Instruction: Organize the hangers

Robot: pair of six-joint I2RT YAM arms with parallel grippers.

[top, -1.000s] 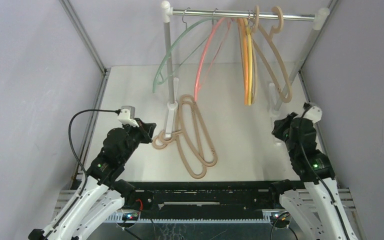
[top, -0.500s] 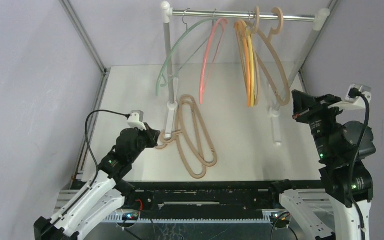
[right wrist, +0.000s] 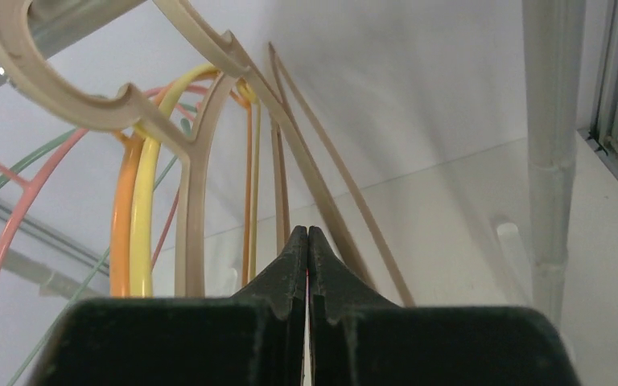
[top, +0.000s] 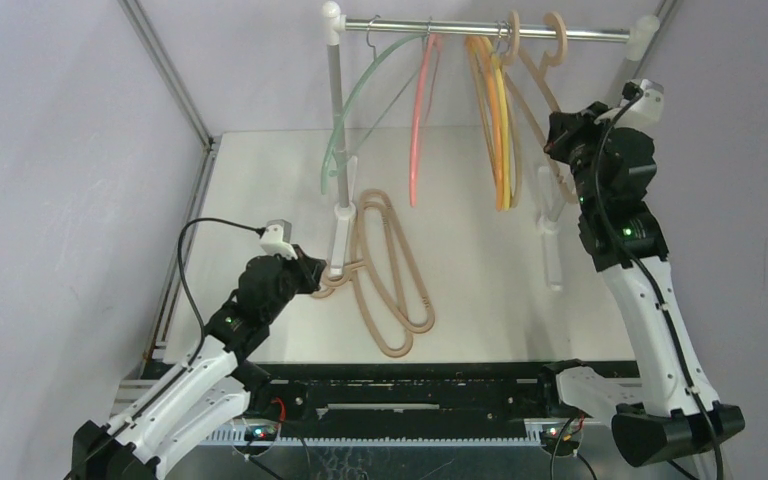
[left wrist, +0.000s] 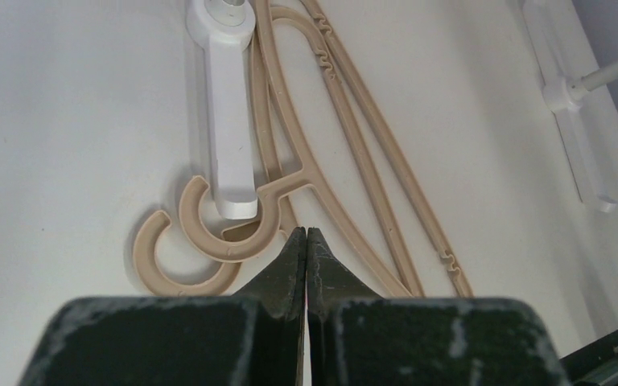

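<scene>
Left wrist alone — left pincer [left wrist: 306, 237] closed

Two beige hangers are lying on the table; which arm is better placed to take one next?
Left. The left hand, shut, sits at the hooks of the beige hangers on the table. The right hand, also shut, is up among the hung hangers by the rail.

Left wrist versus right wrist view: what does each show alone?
Left wrist only: two thick beige plastic hangers lying on the white table, hooks at the rack's white foot. Right wrist only: a beige hanger, thin orange hanger, yellow hanger and pink hanger hung on the silver metal rail. Both: the table and a shut gripper, left gripper or right gripper.
</scene>
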